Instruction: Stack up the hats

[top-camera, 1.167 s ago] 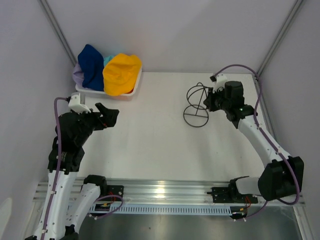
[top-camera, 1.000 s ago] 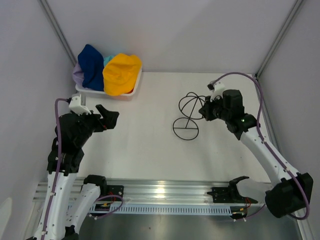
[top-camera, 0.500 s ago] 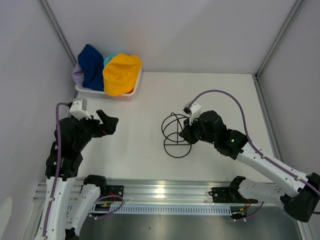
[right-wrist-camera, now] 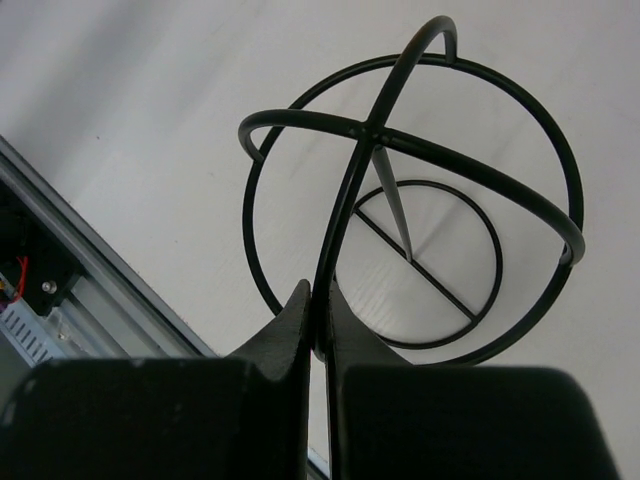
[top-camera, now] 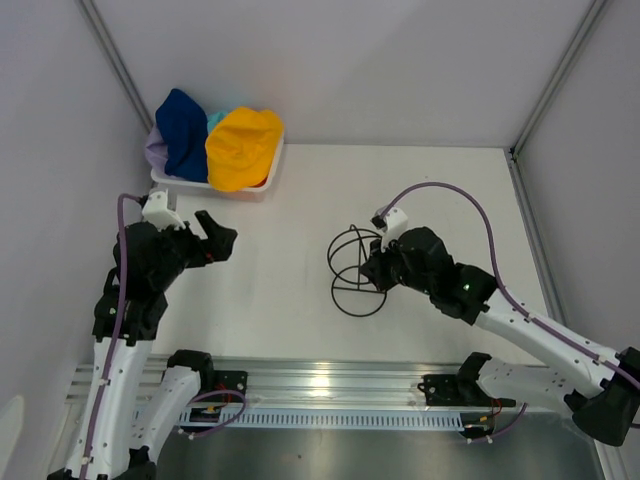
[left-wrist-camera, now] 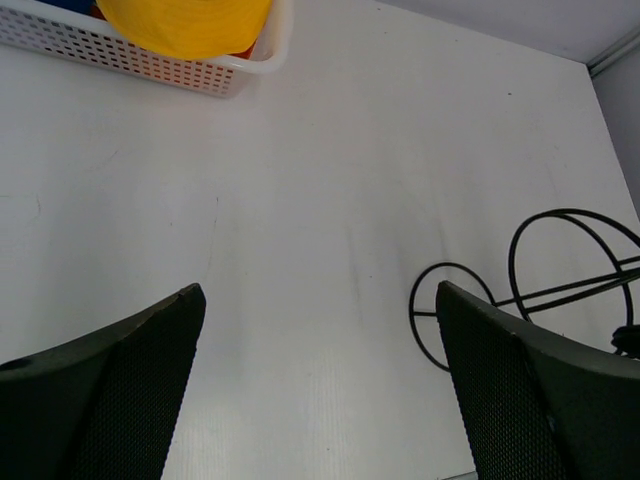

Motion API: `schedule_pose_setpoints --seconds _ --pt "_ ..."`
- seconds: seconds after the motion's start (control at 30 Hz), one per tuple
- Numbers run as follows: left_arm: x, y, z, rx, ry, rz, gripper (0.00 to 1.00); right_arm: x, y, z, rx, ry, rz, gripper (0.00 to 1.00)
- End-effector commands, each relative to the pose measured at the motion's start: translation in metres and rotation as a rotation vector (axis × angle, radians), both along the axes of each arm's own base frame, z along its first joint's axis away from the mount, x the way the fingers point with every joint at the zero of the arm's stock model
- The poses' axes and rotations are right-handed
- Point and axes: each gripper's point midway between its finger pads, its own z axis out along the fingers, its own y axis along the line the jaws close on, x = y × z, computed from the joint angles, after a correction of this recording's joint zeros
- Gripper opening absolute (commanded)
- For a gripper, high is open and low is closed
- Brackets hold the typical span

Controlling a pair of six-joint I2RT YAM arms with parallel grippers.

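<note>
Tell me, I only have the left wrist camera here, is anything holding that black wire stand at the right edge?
Observer: Yes. The right gripper is shut on one curved wire of the black wire stand.
Operator: And what sits in the basket besides the yellow hat?
Observer: The top view shows a navy hat lying against it, on the side nearer the left wall.

Robot lab cell: white panel walls (top-camera: 350,60), aluminium mounting rail (top-camera: 330,380).
</note>
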Motion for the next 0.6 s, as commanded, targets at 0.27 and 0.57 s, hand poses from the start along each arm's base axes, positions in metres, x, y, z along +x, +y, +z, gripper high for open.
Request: schedule_pose_setpoints --seconds 0.27,0.57 --pt "0.018 0.059 0.048 0.127 -0.072 0.31 0.99 0.005 0.127 -0.013 0.04 -0.024 0.372 0.0" --pt "0.017 0.1 0.058 0.129 -0.075 0.541 0.99 0.009 0.219 -0.012 0.028 -0.073 0.566 0.0"
